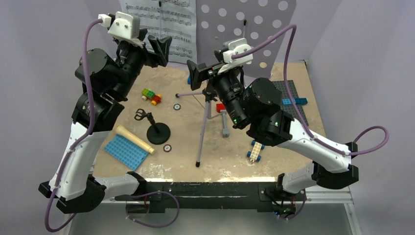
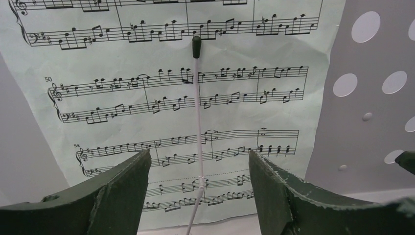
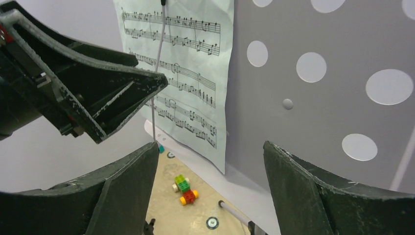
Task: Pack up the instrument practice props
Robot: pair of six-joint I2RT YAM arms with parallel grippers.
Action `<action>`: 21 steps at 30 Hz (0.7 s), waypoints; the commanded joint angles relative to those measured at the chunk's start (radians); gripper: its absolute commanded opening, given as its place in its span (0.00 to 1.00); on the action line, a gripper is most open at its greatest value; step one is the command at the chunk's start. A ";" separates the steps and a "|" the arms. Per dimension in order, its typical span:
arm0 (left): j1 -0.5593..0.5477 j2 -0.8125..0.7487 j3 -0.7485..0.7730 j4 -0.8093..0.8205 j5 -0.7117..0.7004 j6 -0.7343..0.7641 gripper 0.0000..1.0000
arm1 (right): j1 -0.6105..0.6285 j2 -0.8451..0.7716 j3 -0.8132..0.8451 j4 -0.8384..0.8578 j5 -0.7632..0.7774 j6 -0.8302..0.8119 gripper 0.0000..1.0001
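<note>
Standing upright at the back of the table (image 1: 293,161), the lilac music stand (image 1: 286,12) faces the arms. Its flat desk is dotted with round holes, and its thin tripod legs splay over the tabletop, the longest-looking one running towards the near edge. One page of white sheet music (image 1: 161,24) hangs on the left half of that desk with its long axis vertical. The staves read right way up, and a thin white holder wire (image 2: 198,112) with a black tip pins the page.

One black mic stand (image 1: 157,133) sits left of centre on its round base, its stem rising and leaning left and rearward to a small clip. One cream-yellow microphone (image 1: 134,139) lies flat just beside it. Its long axis runs diagonally, the wider end towards the left arm, and part of it lies on a blue studded plate (image 1: 126,152).

Both pincers are up at the desk. The left gripper (image 2: 198,156) has its jaws spread wide and released, the page straight ahead of them and nothing clasped. The right gripper (image 3: 210,146) is likewise spread and empty, facing the page's right edge.

One grey studded plate (image 1: 293,93) lies at the right, and two small brick cars (image 1: 151,96) stand on the tabletop, well apart.
</note>
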 commanded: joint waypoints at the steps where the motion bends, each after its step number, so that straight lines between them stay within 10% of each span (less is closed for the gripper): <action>1: 0.038 0.002 0.037 0.020 0.078 -0.049 0.75 | -0.008 -0.009 0.027 -0.030 -0.026 0.037 0.83; 21: 0.066 0.067 -0.001 0.140 0.082 0.050 0.52 | -0.053 0.001 -0.004 -0.019 -0.058 0.048 0.83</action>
